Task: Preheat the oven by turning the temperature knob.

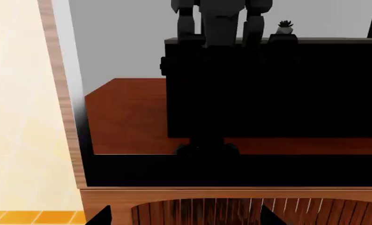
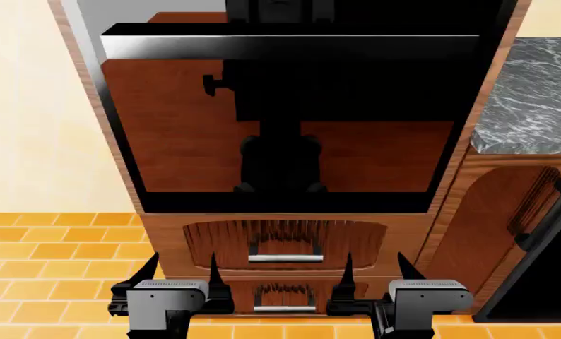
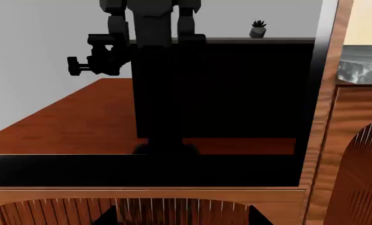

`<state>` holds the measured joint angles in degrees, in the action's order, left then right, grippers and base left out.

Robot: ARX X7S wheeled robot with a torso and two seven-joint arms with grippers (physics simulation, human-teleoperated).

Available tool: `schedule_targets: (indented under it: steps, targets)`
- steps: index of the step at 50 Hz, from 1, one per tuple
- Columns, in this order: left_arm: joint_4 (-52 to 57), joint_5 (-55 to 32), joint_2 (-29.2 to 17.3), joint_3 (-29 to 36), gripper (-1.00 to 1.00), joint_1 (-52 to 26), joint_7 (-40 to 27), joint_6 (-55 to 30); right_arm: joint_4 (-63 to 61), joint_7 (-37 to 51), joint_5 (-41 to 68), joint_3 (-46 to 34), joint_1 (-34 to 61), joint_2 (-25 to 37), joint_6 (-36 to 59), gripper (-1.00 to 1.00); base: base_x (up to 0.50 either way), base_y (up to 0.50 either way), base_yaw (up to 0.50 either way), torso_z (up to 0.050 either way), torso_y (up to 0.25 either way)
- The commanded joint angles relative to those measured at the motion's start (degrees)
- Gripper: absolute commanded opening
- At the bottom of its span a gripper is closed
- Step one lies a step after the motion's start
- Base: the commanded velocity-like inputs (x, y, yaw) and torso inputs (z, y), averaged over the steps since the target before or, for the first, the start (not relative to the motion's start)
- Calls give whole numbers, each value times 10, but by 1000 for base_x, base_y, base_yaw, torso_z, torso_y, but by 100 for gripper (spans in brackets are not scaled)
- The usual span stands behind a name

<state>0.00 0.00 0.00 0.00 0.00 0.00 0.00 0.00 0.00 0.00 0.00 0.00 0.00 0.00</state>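
The oven (image 2: 375,92) fills the middle of the head view. Its glossy black glass door mirrors my own body, and a silver bar (image 2: 290,46) runs across its top, with reddish-brown wood around it. No temperature knob shows in any view. My left gripper (image 2: 181,272) and right gripper (image 2: 375,272) are both open and empty. They hang side by side, low in front of the ribbed drawers, below the door and apart from it. The left wrist view shows the door (image 1: 273,93) beyond the open left gripper (image 1: 182,220). The right wrist view shows the door (image 3: 236,93) beyond the open right gripper (image 3: 182,219).
Two ribbed wooden drawers with metal handles (image 2: 285,258) sit under the oven. A grey marble counter (image 2: 530,92) stands to the right, with a smaller black appliance with a dark bar handle (image 2: 545,233) below it. A cream wall (image 2: 26,106) is on the left, above an orange tiled floor (image 2: 54,247).
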Motion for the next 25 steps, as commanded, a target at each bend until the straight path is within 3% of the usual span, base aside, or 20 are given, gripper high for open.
schedule_targets:
  steps: [1, 5, 12, 15, 19, 25]
  targets:
    - [-2, -10, -9, 10, 100, -1, -10, 0, 1, 18, 1, -13, -1, 8, -7, 100, 0, 0, 0, 0, 0]
    - [2, -24, -17, 17, 100, 0, -19, 2, 8, 54, -45, -33, -2, 25, -56, 100, 0, 0, 0, 0, 0]
    - [25, -37, -26, 25, 100, 0, -33, 2, -41, 82, -67, -41, -8, 33, -55, 100, 0, 0, 0, 0, 0]
    - [94, -18, -31, 32, 100, -3, -50, 3, -124, 90, -67, -33, -4, 31, -2, 100, 0, 0, 0, 0, 0]
    - [185, -34, -35, 32, 100, -51, -55, -61, -216, 86, -52, -19, 9, 38, 60, 100, 0, 0, 0, 0, 0]
    - [280, -22, -46, 43, 100, -105, -67, -102, -275, 86, -57, -14, 57, 53, 101, 100, 0, 0, 0, 0, 0]
